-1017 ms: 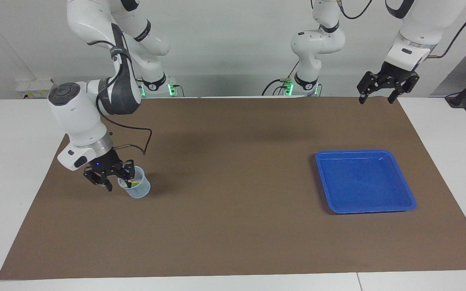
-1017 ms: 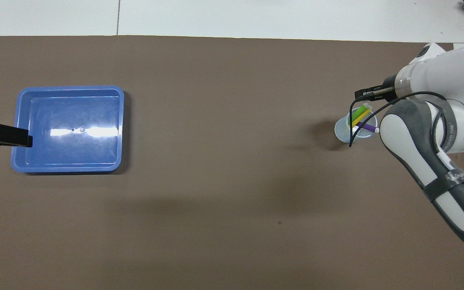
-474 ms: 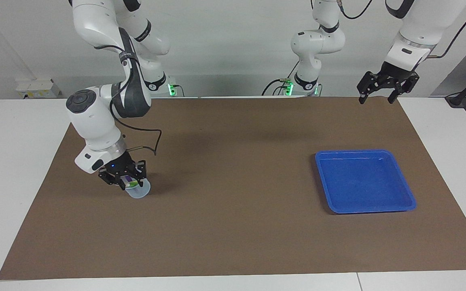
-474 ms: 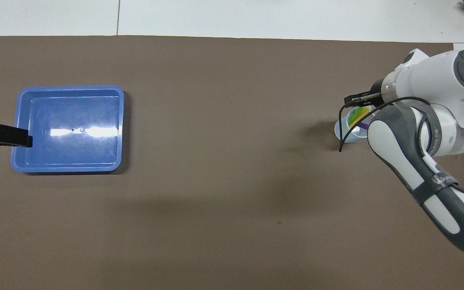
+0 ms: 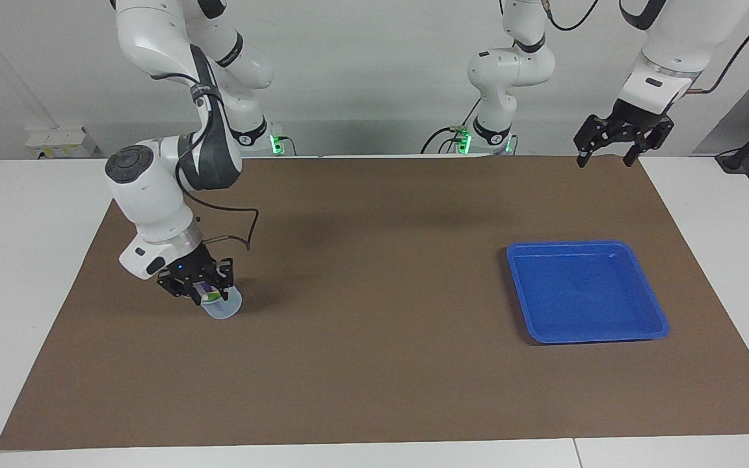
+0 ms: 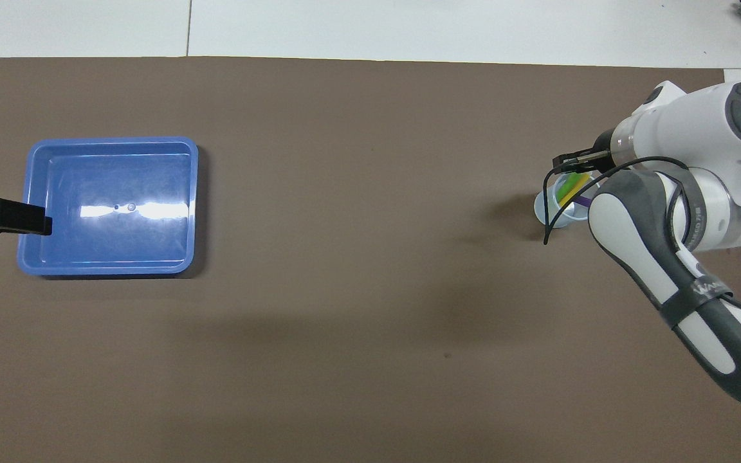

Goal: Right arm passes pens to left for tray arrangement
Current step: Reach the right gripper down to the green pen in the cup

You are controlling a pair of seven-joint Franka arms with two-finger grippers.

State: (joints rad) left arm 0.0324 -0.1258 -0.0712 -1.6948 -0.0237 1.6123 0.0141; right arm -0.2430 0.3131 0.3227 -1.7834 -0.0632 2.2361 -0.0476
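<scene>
The pens stand in a small translucent cup (image 5: pixel 225 309) at the right arm's end of the brown mat. Green and yellow pens (image 6: pixel 568 186) and a purple one (image 6: pixel 580 204) show in the overhead view, partly under the arm. My right gripper (image 5: pixel 197 286), blue light on, is down at the cup's mouth among the pen tops (image 5: pixel 209 294). The blue tray (image 5: pixel 586 291) lies empty toward the left arm's end. My left gripper (image 5: pixel 605 153) hangs open in the air high over the tray's outer side and waits.
A black cable (image 6: pixel 554 206) loops from the right wrist down beside the cup. The brown mat (image 5: pixel 374 312) covers most of the white table. In the overhead view the left gripper (image 6: pixel 4 217) overlaps the tray's (image 6: pixel 113 260) edge.
The right gripper has moved from beside the cup to over its mouth, onto the pens, and barely shifted in the last half second. The left arm has not moved.
</scene>
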